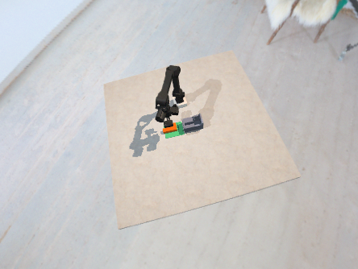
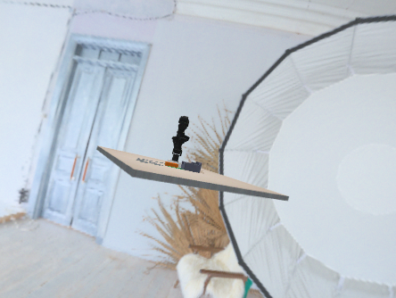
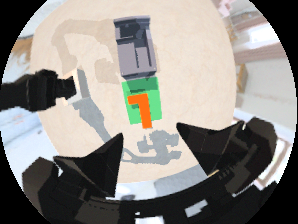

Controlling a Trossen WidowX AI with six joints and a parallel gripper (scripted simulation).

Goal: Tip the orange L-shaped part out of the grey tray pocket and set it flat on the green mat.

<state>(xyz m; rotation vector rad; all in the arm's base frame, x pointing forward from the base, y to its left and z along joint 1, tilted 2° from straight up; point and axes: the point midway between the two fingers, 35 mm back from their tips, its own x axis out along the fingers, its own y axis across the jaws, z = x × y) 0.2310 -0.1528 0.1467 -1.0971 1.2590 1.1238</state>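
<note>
Arm bent over mat; pincer released, wide. Wrist view shows the orange part's L outline; exterior shows only its edge.

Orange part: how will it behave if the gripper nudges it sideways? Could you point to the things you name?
The part (image 1: 169, 129) (image 2: 171, 164) (image 3: 144, 111) looks rigid, its edges straight, so it probably won't bend. Lying flat on the mat (image 1: 174, 135) (image 3: 156, 104), it would likely slide or pivot rather than roll. The long leg reaches past the mat's edge, so a push there may swing it round.
</note>
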